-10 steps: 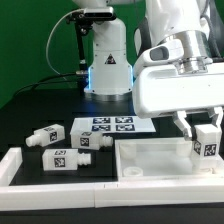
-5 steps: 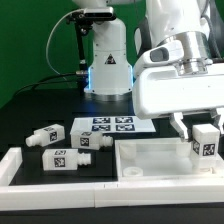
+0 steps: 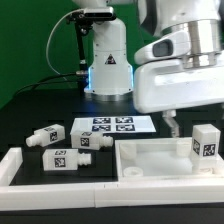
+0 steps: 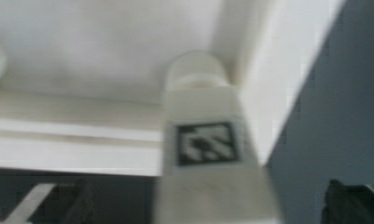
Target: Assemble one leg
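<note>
- Standing upright at the corner of the large white panel toward the exterior view's right, the leg faced its marker tag to the camera. Its lower end was too unclear to tell whether the peg sat in the panel.
- That upright pose suited a peg meant to go straight down into the panel, which was probably why the leg was placed there and not laid flat.
- The gripper hung above the leg with its jaws wide and held nothing. In the wrist view the dark fingertips stood on either side of the leg, both clearly apart from it.
- In the exterior view only one finger showed, beside the leg without touching it.
- Keeping the leg centred between the jaws seemed to leave room for a fresh grasp, should it need turning or pressing home.
- Three spare legs lay on their sides near the marker board, well apart from the panel's working corner and out of the arm's way.
</note>
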